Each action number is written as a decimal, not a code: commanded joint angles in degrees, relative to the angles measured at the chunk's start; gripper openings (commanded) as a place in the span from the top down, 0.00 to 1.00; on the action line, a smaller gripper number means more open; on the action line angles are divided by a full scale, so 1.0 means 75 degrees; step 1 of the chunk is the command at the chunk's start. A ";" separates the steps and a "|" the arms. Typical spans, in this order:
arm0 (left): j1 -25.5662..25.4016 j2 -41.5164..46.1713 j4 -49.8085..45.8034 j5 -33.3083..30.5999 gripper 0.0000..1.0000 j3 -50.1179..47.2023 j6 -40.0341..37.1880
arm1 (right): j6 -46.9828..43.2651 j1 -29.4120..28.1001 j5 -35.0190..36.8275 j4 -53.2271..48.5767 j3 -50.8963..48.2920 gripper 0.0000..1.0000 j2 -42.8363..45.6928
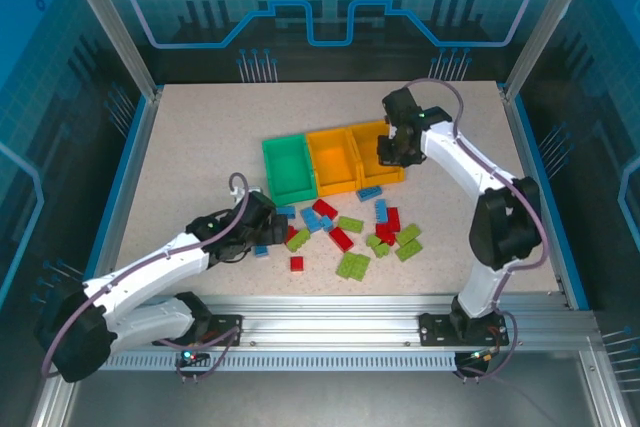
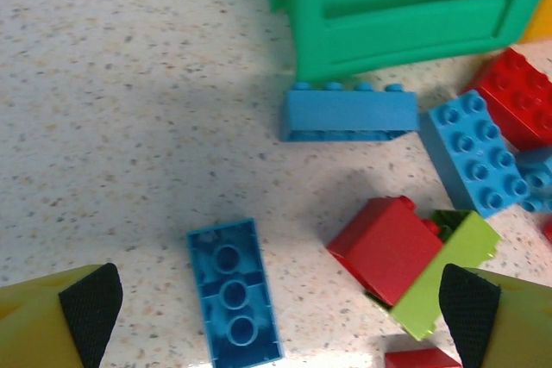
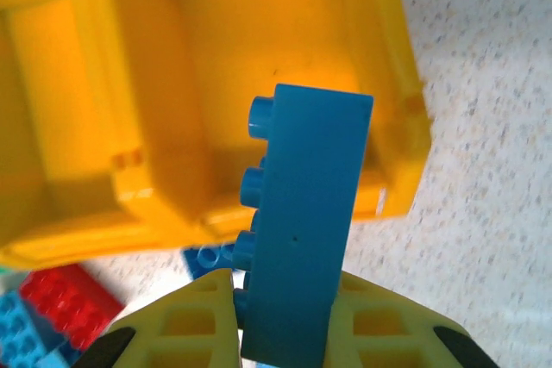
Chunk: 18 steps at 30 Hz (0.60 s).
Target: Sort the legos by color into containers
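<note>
Speckled desk (image 1: 200, 147) is overhung by the right pincer (image 3: 285, 325), clenched on a blue brick (image 3: 306, 213) at the orange-yellow bin (image 3: 216, 66)'s 5-o'clock rim; released early, it could be bounced out.

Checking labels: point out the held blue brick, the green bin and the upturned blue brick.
held blue brick (image 3: 304, 221), right wrist view, its smooth side face.
green bin (image 2: 397, 28), left wrist view, its near outer wall.
upturned blue brick (image 2: 235, 295), left wrist view, its hollow underside.

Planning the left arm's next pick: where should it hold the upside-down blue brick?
Across its two long sides, coming straight down. The blue brick lies flat, hollow side up, long sides facing the fingers of the open left gripper, with bare table on both sides.
</note>
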State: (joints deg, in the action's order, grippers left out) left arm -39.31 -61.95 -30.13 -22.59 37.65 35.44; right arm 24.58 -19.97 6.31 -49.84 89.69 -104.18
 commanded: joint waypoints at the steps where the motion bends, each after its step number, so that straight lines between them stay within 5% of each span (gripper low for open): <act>1: -0.0227 -0.0297 -0.0048 -0.0304 0.01 0.0323 -0.0129 | -0.0844 -0.0067 -0.0377 -0.0224 0.0826 0.86 -0.0740; 6: -0.0734 -0.0603 -0.0101 -0.0144 0.01 0.0592 0.0525 | -0.0665 0.0135 -0.0478 -0.0327 0.1251 0.85 -0.1401; 18: -0.1648 -0.2392 -0.1492 0.0898 0.01 0.1957 0.4223 | -0.0856 0.0263 -0.1005 -0.0459 0.1893 0.72 -0.2326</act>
State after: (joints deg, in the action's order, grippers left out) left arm -50.72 -77.93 -36.95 -18.65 49.84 57.56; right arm 19.84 -18.24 0.84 -51.44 101.82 -119.96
